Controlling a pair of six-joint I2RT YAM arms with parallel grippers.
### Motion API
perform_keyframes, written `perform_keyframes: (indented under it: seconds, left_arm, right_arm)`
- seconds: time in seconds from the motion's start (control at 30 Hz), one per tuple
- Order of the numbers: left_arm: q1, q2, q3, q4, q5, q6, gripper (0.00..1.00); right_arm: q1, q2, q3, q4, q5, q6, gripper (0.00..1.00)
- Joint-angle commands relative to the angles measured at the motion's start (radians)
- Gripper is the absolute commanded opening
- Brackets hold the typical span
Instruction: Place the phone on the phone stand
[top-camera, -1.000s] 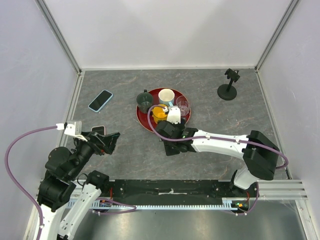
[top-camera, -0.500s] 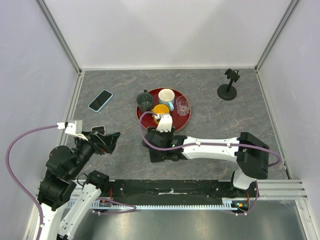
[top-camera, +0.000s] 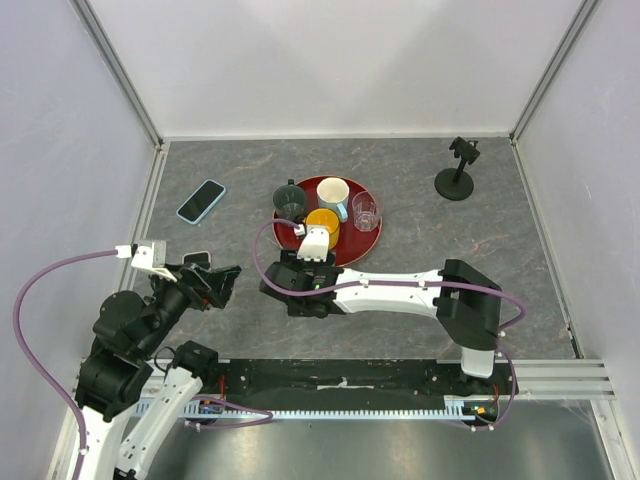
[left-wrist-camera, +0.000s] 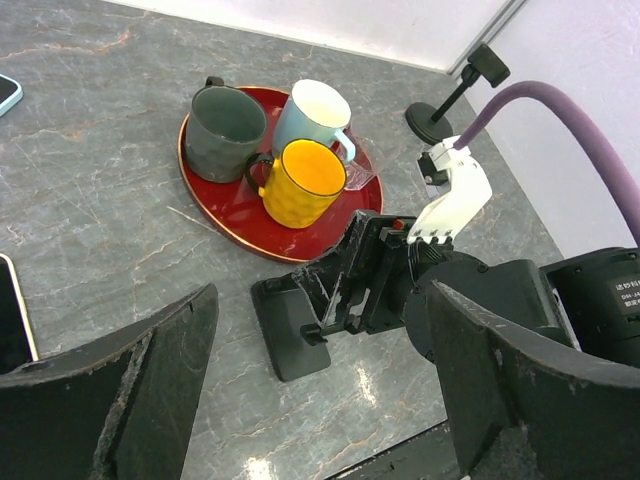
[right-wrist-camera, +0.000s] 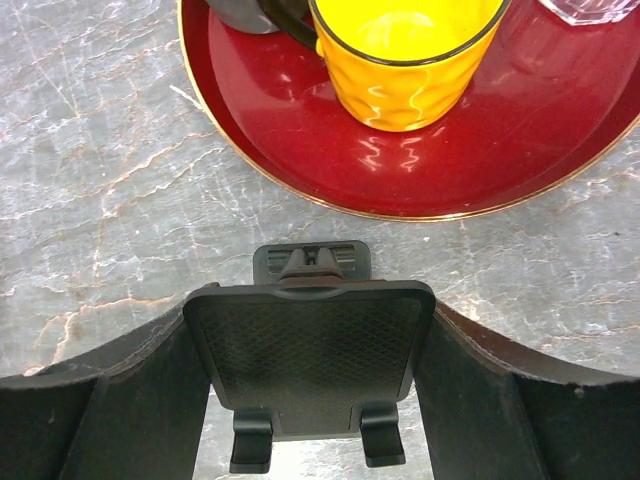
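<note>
Right pincer, reaching left, clamps stand.

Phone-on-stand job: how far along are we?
Done: nothing placed yet. In hand: right tool grips the stand; left tool is open and empty. Left: blue phone and a second phone both lie on the table; one must be picked up and set on the stand.

Partial "DM-J4…" print on R arm joint housing, rest illegible.
</note>
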Motion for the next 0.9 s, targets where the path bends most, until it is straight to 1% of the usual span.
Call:
perform_keyframes:
  seconds: [0.0, 0.1, 0.23, 0.3, 0.33, 0.4, 0.5, 0.53, 0.6, 0.63, 0.73, 0.87]
  left_arm:
    - [-0.001, -0.001, 0.007, -0.003, 0.014, -0.029, 0.9]
    - [-0.001, 0.008, -0.001, 0.002, 0.021, -0.036, 0.89]
    - [-0.001, 0.013, -0.003, 0.004, 0.026, -0.04, 0.89]
    - [-0.001, 0.011, -0.001, 0.002, 0.029, -0.04, 0.89]
    - [-0.001, 0.008, 0.0, 0.004, 0.028, -0.04, 0.89]
    - [-0.001, 0.01, 0.002, 0.002, 0.026, -0.039, 0.89]
    - [-0.001, 0.008, 0.002, 0.002, 0.026, -0.04, 0.89]
    - [-0.001, 0.01, 0.002, 0.002, 0.026, -0.042, 0.89]
    - [-0.001, 0.011, -0.001, 0.002, 0.026, -0.046, 0.89]
    - [-0.001, 0.013, -0.001, 0.002, 0.028, -0.048, 0.89]
    - [-0.001, 0.023, 0.004, 0.002, 0.038, -0.048, 0.89]
    - [-0.001, 0.051, 0.016, -0.012, 0.037, -0.06, 0.89]
  right_arm:
    - [0.005, 0.018, 0.064, -0.093, 0.093, 0.047, 0.14]
    - [0.011, 0.03, 0.079, -0.118, 0.121, 0.05, 0.18]
    - [0.014, 0.053, 0.098, -0.119, 0.121, 0.041, 0.25]
    - [0.013, 0.064, 0.115, -0.121, 0.118, 0.027, 0.32]
    - [0.014, 0.07, 0.119, -0.119, 0.115, 0.012, 0.37]
    - [0.014, 0.073, 0.127, -0.115, 0.107, -0.003, 0.41]
    - [0.014, 0.073, 0.126, -0.11, 0.101, -0.019, 0.6]
    - [0.014, 0.075, 0.126, -0.108, 0.1, -0.026, 0.76]
    - [0.014, 0.069, 0.126, -0.102, 0.093, -0.034, 0.87]
    - [0.013, 0.066, 0.126, -0.099, 0.084, -0.04, 0.94]
    - [0.014, 0.044, 0.123, -0.082, 0.06, -0.079, 0.98]
    - [0.014, 0.0, 0.116, -0.046, 0.014, -0.166, 0.98]
